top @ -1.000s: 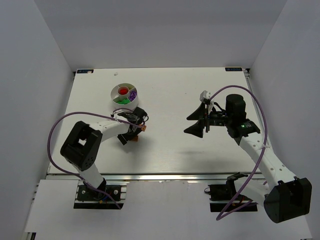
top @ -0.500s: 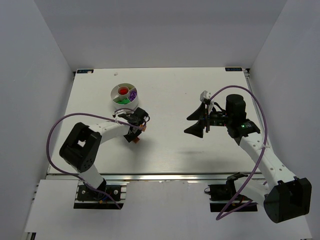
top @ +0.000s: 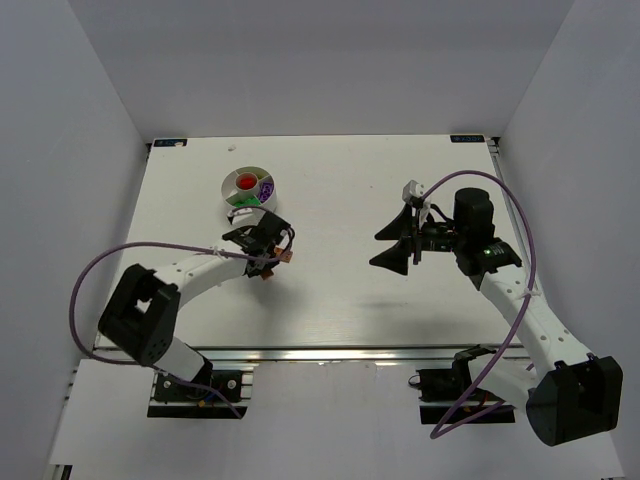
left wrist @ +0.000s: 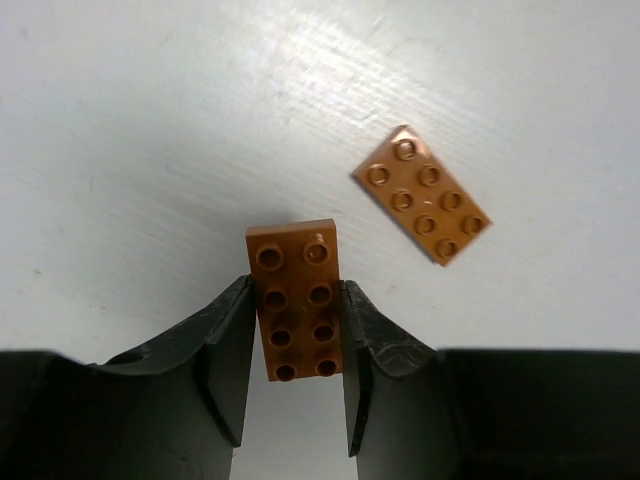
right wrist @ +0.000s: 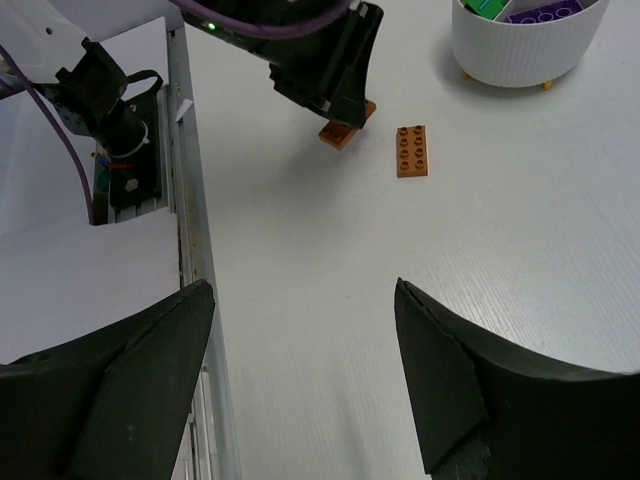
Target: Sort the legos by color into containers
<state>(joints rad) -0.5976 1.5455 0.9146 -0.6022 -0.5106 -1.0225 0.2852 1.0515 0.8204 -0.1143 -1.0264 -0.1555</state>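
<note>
Fingers (left wrist: 225, 350) of the left gripper (left wrist: 296, 292) pinch one orange plate (left wrist: 293, 262) by its long sides, studs facing the wrist camera, over the white table (top: 340, 290). Toward the far left stands the round dish (top: 229, 184) — a red piece (top: 246, 182), a purple piece (top: 267, 186) and a green piece (top: 243, 201) in separate compartments. The right gripper (right wrist: 300, 290) hovers well apart, jaws wide and empty. The second orange plate (right wrist: 412, 150) lies flat just beside the held one.
</note>
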